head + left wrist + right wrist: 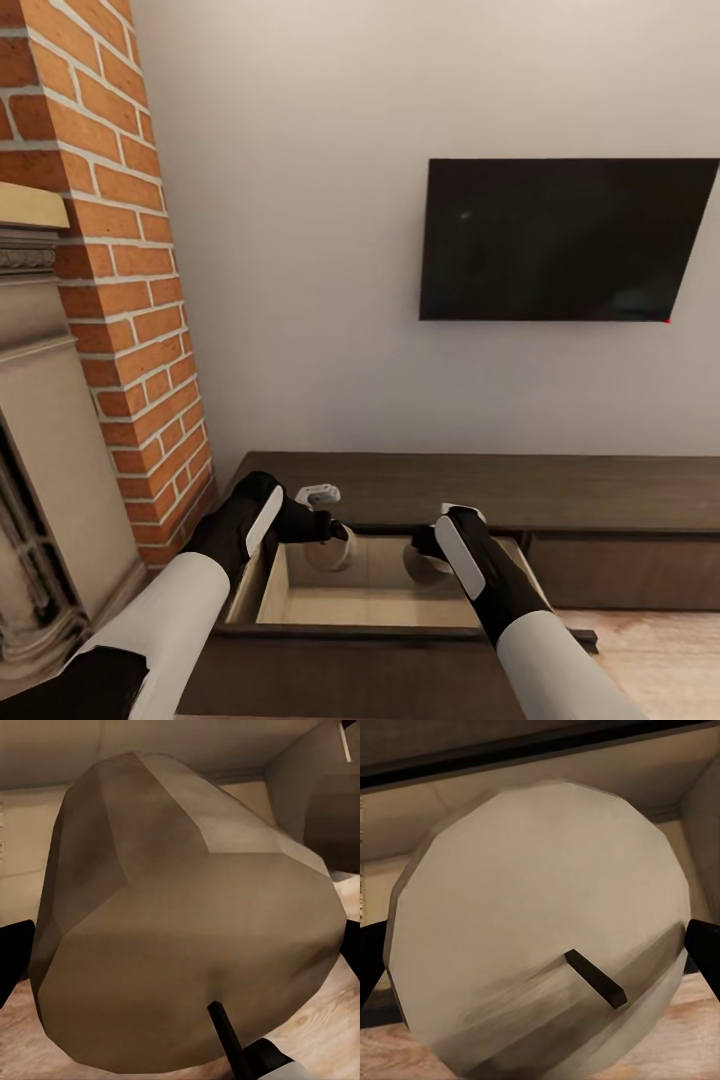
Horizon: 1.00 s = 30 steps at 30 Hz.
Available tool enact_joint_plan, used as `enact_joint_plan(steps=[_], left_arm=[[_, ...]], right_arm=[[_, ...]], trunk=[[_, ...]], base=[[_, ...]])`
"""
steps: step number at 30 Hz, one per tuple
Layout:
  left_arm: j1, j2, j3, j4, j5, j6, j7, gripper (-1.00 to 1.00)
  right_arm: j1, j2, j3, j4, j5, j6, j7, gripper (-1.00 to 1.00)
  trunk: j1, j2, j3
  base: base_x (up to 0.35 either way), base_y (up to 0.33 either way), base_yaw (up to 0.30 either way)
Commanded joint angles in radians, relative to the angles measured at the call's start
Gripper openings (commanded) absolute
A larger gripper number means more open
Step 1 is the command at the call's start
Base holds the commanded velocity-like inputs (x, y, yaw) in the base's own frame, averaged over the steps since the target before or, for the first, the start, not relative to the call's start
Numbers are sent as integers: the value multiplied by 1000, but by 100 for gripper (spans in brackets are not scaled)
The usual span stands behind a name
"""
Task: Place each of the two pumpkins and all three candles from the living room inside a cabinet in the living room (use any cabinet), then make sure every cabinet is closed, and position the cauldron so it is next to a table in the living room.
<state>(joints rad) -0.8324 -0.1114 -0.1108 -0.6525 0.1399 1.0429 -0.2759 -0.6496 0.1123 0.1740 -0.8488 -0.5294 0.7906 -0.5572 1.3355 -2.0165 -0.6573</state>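
No writing, label, brand, number or sign can be read on anything here.

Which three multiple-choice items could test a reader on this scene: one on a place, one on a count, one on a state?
1. Where are the left gripper and the right gripper?
A. over the drawer of the long dark brown wooden cabinet
B. touching the black television
C. on the red brick column

2. How many pale round candles with a dark wick are held?
A. none
B. one
C. two

3. The drawer is:
A. shut
B. pulled open
C. lying on the floor

Answers: 1 A, both arms end above its beige inside. 2 C, each wrist view shows one between the fingers. 3 B, its inside is exposed.
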Motion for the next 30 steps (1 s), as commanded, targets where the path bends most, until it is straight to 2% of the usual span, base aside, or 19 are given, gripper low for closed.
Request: enact_joint_plan(steps=[1,9,17,28,30], left_arm=[[-1,1,-3,-1,7,4,4,-100],[-1,1,-3,-1,6,4,6,-100],[-1,1,-21,-1,7,4,7,-100],[-1,1,-23,-2,7,4,7,-100],[-1,1,-23,-2,7,4,8,-100]], right_arm=[[-1,0,2,-1,-11,1,-10,-100],[-1,0,2,-1,-11,1,-10,-100],[-1,0,2,-1,-11,1,-10,-100],[-1,0,2,-1,-11,1,-9,-100],[-1,0,2,-1,-11,1,-9,-100]], trunk=[[0,-1,-1],[0,-1,-1],[0,-1,-1],[0,-1,-1],[8,-15,-7]], base=[[101,130,0],[62,104,0],[96,75,0],[31,21,0],[3,2,0]])
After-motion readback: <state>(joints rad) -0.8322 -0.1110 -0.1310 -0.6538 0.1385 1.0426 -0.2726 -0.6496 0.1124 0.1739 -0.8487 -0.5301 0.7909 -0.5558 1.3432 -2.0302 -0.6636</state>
